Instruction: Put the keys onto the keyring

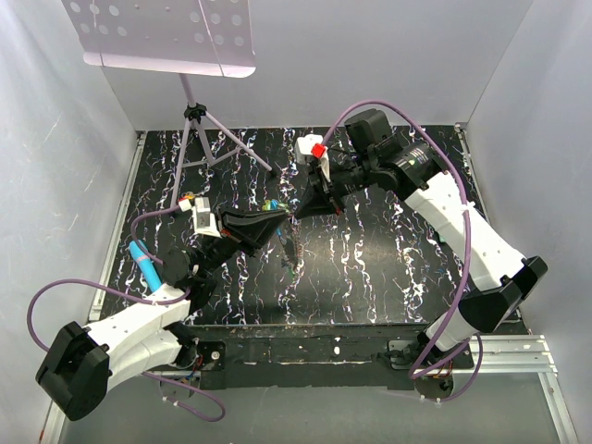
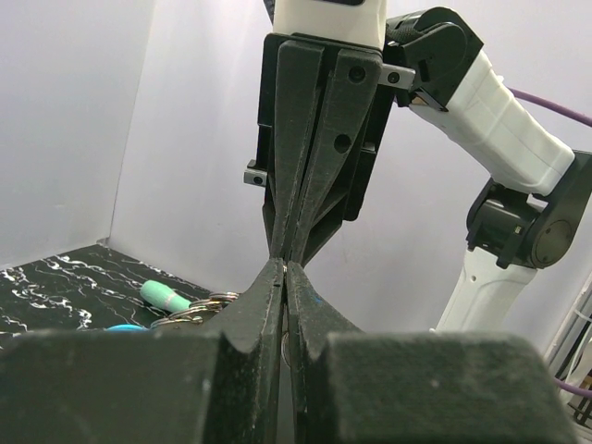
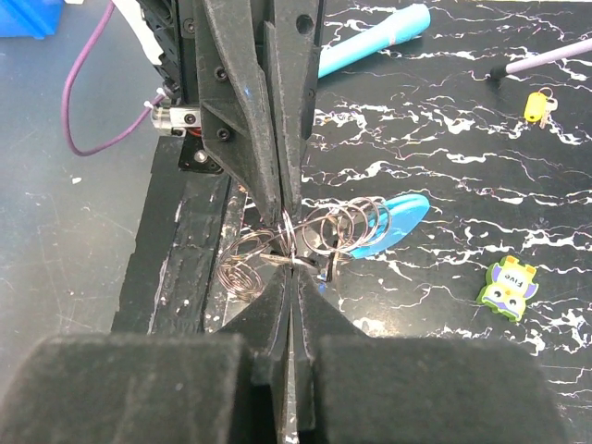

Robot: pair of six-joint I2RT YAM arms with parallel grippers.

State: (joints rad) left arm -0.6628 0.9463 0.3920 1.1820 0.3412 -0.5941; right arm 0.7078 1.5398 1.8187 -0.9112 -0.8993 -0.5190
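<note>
The left gripper (image 2: 283, 272) and the right gripper (image 3: 289, 277) meet tip to tip above the middle of the black, white-veined table (image 1: 388, 268). The right fingers are pressed shut, and the left ones are very slightly open. The keyring (image 3: 335, 229) is a cluster of thin grey wire loops, and it sits right at that meeting point. One loop circles the left fingertips and the wires converge at the right ones; which pair actually bites the wire I cannot tell.

In the right wrist view, the keyring's bright blue curved clip (image 3: 398, 218) hangs off the loops at 3 o'clock of the tips. A bright green lumpy owl-faced piece (image 3: 507, 288) lies at 4 o'clock, a small orange-yellow piece (image 3: 536, 104) at 2 o'clock and a teal cylinder-shaped marker (image 3: 375, 39) at 1 o'clock — all well apart from the keyring.
</note>
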